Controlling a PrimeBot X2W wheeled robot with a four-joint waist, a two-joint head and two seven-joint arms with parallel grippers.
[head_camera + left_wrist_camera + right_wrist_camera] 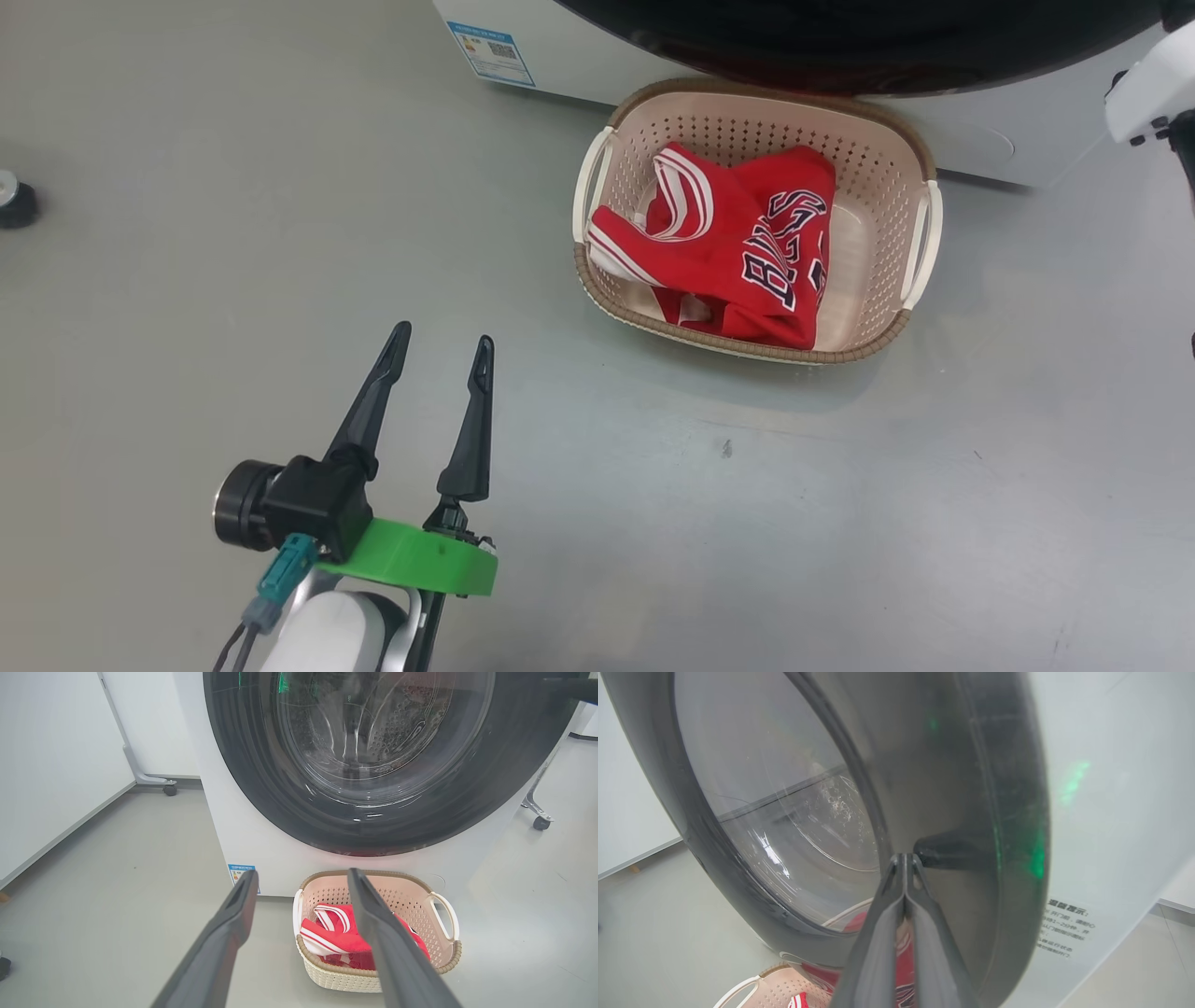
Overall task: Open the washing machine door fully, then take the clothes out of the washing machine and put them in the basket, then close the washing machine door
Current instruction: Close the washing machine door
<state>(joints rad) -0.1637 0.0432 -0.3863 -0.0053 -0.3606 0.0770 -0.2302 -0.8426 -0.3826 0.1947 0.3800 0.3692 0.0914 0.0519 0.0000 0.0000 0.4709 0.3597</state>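
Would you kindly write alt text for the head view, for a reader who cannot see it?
A cream basket holding red clothes stands on the grey floor just in front of the white washing machine, below its black door. At lower left the left gripper hovers over the floor, open and empty.

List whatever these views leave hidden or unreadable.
Head view: washing machine door cut off by the top edge; blue label print too small.
Left wrist view: left end effector finger covers part of the clothes; glass reflections blur the drum.
Right wrist view: whether the shut right end effector touches the door is unclear.
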